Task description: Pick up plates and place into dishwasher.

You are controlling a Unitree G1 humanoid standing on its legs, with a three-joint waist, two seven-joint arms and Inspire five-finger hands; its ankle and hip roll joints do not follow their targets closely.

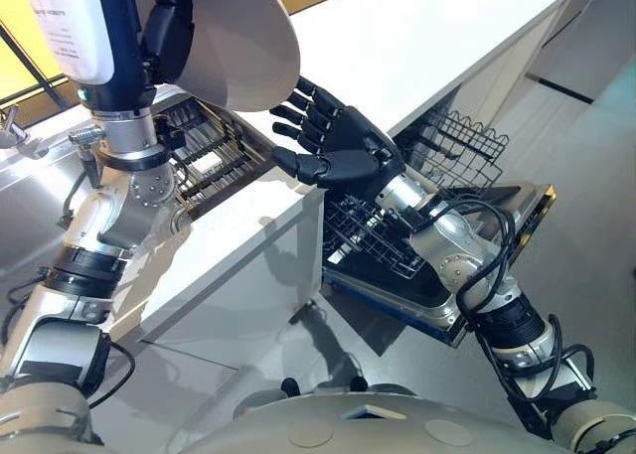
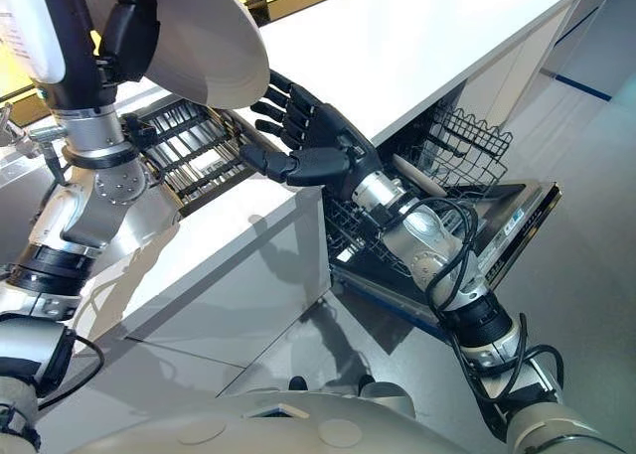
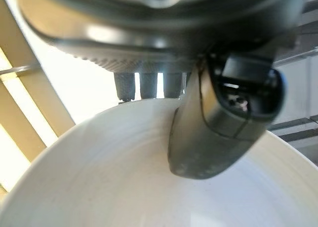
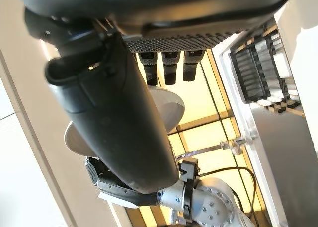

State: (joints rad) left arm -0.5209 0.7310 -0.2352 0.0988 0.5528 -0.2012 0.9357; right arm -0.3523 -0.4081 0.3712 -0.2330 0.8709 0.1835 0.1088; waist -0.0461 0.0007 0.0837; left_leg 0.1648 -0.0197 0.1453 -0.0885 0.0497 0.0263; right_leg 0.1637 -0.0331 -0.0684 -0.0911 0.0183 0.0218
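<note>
Handover looks like the step: my advice is for the right robot hand (image 1: 343, 148) to take the plate (image 1: 243, 52) by its rim before the left lets go, then carry it to the rack (image 1: 467, 141). Left eye view: the left robot hand (image 1: 164, 37) holds the plate high over the tabletop (image 1: 417, 37); the right is spread open just right of it, apart. Right eye view: same. Left wrist view: thumb (image 3: 218, 117) clamped on the plate. Right wrist view: straight fingers (image 4: 169, 65), plate beyond.
</note>
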